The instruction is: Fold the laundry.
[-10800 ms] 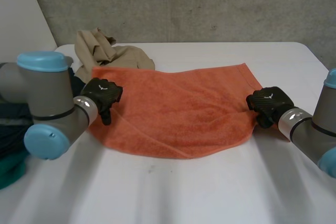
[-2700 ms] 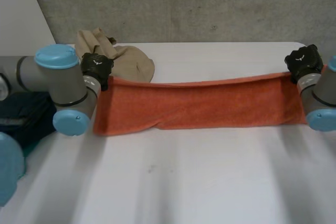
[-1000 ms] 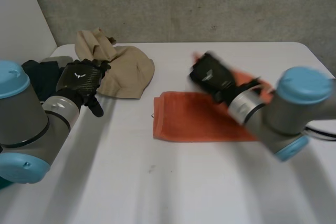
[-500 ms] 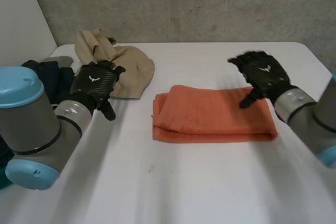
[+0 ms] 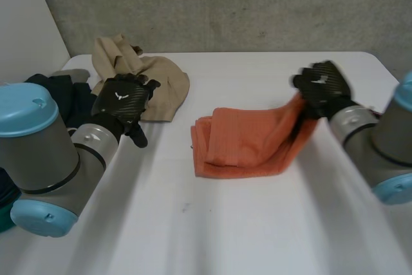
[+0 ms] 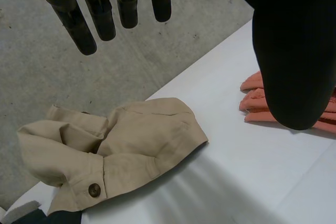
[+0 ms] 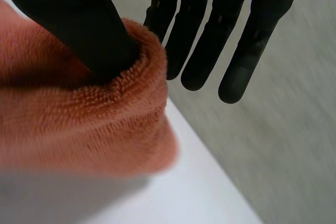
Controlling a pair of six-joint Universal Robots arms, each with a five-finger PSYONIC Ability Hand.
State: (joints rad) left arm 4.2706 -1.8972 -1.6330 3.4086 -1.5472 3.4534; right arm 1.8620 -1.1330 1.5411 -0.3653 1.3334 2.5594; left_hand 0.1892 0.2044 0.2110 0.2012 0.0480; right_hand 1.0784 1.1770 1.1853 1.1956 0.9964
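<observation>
Two hands, head view: left hand [image 5: 121, 102] beside a beige garment [image 5: 145, 75]; right hand [image 5: 324, 86] holds up one end of the folded orange towel [image 5: 248, 143] above the surface [image 5: 225, 223]. Left wrist view: fingers [image 6: 73, 24] straight, apart, empty. Right wrist view: thumb and straight fingers [image 7: 207, 40] pinch the towel.

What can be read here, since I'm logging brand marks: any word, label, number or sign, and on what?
No readable words or numbers anywhere.
Left hand: small white winged emblem on its back, no letters.
Right hand: same kind of emblem, no letters.
Orange towel: no label showing.
Beige garment: plain button, no print.
</observation>
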